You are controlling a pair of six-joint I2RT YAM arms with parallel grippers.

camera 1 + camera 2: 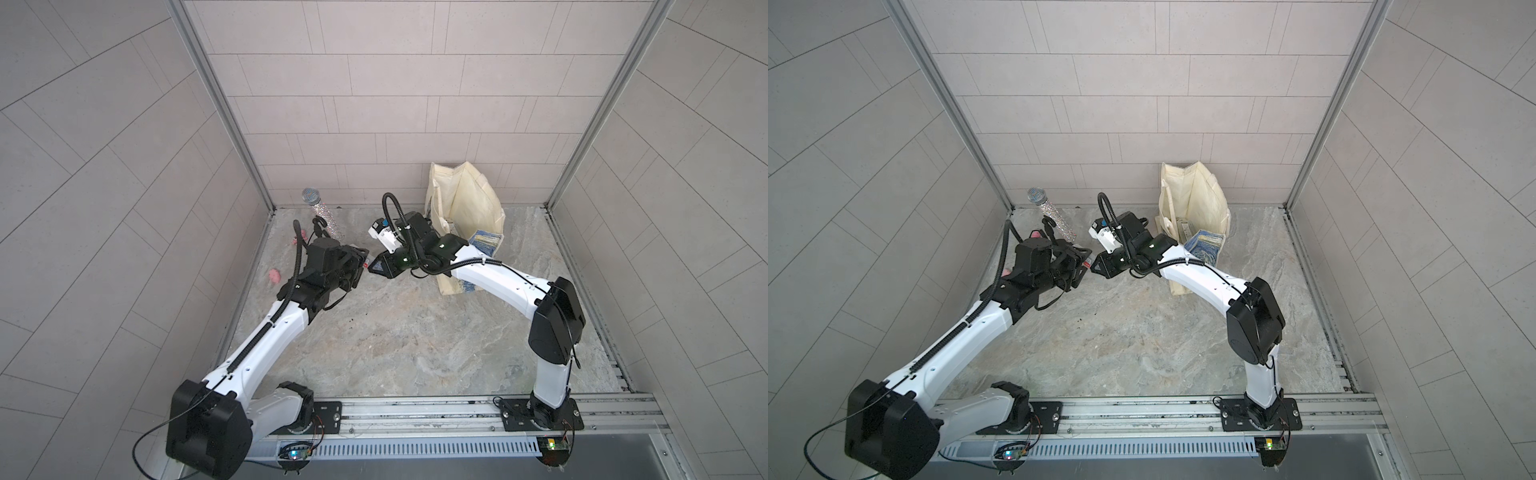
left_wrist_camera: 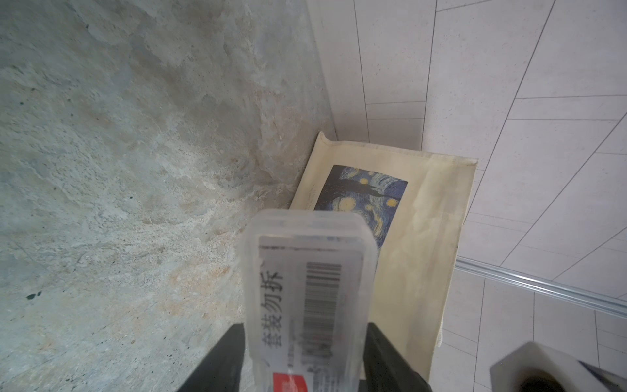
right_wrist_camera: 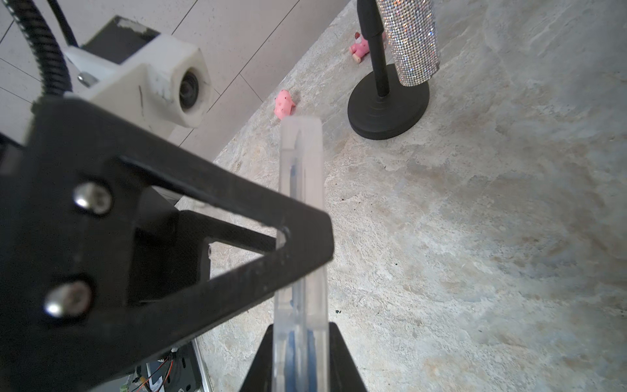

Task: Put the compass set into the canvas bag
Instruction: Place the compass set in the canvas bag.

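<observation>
The compass set (image 2: pixel 305 288) is a clear flat plastic case with a barcode label, held in the air between my two grippers. My right gripper (image 3: pixel 302 325) is shut on the case's wide faces (image 3: pixel 302 169). My left gripper (image 2: pixel 303 325) flanks the case's thin sides, its jaws against the edges. In both top views the two grippers meet tip to tip, left (image 1: pixel 360 269) and right (image 1: pixel 375 268), with a red bit of the label (image 1: pixel 1087 262) between them. The canvas bag (image 1: pixel 465 208) (image 1: pixel 1196 195) stands open at the back wall behind my right arm, its Starry Night print (image 2: pixel 366 200) facing the case.
A rhinestone microphone (image 1: pixel 326 220) (image 3: pixel 410 40) leans on a black stand with a round base (image 3: pixel 388 108) at the back left. Two small pink toys (image 1: pixel 274 275) (image 3: pixel 359 49) lie near the left wall. Tiled walls close in on three sides.
</observation>
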